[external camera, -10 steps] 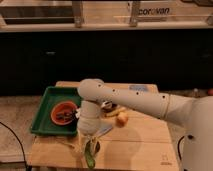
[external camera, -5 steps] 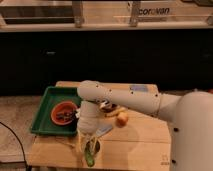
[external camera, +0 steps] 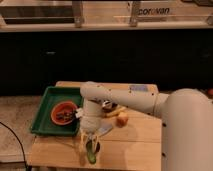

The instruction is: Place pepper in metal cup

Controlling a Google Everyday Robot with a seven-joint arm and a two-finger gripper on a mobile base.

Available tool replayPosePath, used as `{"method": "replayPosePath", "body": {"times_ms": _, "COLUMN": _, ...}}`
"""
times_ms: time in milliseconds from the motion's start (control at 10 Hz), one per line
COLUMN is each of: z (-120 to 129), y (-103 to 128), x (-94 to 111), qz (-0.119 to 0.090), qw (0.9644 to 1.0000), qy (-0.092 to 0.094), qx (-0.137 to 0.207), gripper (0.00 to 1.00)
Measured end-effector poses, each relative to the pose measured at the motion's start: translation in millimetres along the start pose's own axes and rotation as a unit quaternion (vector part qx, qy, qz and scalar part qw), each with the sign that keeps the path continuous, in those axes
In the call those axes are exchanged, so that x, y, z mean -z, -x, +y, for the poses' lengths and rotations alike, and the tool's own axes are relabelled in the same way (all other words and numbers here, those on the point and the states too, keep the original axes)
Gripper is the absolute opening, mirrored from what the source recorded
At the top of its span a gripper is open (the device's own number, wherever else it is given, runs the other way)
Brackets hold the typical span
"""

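I read the gripper (external camera: 89,150) pointing down at a slant, fingers pinching the pepper (external camera: 91,154) upright, its long axis vertical, directly over the metal cup (external camera: 93,146).

Gripper (external camera: 89,150) at table (external camera: 140,145) front, over pepper (external camera: 91,156), tray (external camera: 42,112) behind-left, fruit (external camera: 122,119) right

Dim, warm light from above, soft blur throughout; the claw (external camera: 89,150) hangs over the table's (external camera: 135,140) shadowed front.
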Motion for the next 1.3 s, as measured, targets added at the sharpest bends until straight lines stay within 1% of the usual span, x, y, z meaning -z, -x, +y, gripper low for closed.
{"method": "replayPosePath", "body": {"times_ms": 100, "z": 4.5, "y": -5.2, "x": -4.9, "qz": -0.013, "qw": 0.9999, "qy": -0.001, "qx": -0.006, "gripper": 0.10}}
{"method": "replayPosePath", "body": {"times_ms": 400, "z": 10.3, "y": -11.4, "x": -7.1, "qz": -0.034, "qw": 0.9993, "qy": 0.002, "qx": -0.018, "gripper": 0.10}}
{"method": "replayPosePath", "body": {"times_ms": 600, "z": 11.4, "y": -13.0, "x": -2.0, "qz": -0.040, "qw": 0.9989, "qy": 0.006, "qx": -0.024, "gripper": 0.10}}
{"method": "replayPosePath", "body": {"times_ms": 1000, "z": 16.4, "y": -17.9, "x": 6.1, "qz": -0.051, "qw": 0.9979, "qy": 0.007, "qx": -0.040, "gripper": 0.10}}
{"method": "replayPosePath", "body": {"times_ms": 1100, "z": 18.8, "y": -19.9, "x": 8.9, "qz": -0.055, "qw": 0.9973, "qy": 0.009, "qx": -0.049, "gripper": 0.15}}
{"method": "replayPosePath", "body": {"times_ms": 1200, "z": 19.4, "y": -20.8, "x": 10.5, "qz": -0.058, "qw": 0.9969, "qy": 0.010, "qx": -0.053, "gripper": 0.22}}
{"method": "replayPosePath", "body": {"times_ms": 1300, "z": 18.5, "y": -21.0, "x": 12.1, "qz": -0.061, "qw": 0.9965, "qy": 0.012, "qx": -0.056, "gripper": 0.32}}
